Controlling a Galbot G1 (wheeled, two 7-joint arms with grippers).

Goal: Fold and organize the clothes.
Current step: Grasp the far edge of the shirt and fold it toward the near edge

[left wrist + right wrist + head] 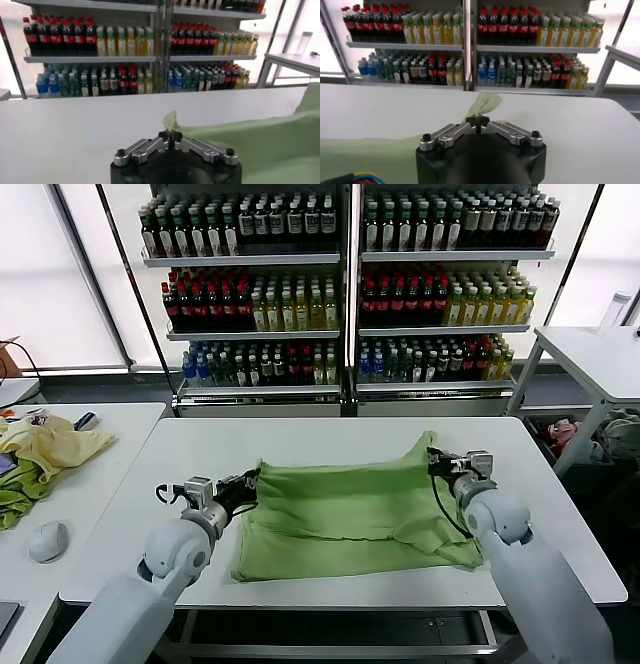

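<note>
Currently: shirt (350, 509) corners at 9 and 2 o'clock, left gripper (243, 486) and right gripper (436, 461) clamped; advisable: lift evenly, taut.

— What's the shirt (345, 509) made of?
— Soft matt cloth, light green, creased and limp on the table (300, 439), which is smooth, white and faintly shiny.
— And the grippers?
— The left gripper (170, 135) and right gripper (477, 121) have satin grey metal fingers on glossy black plastic housings
</note>
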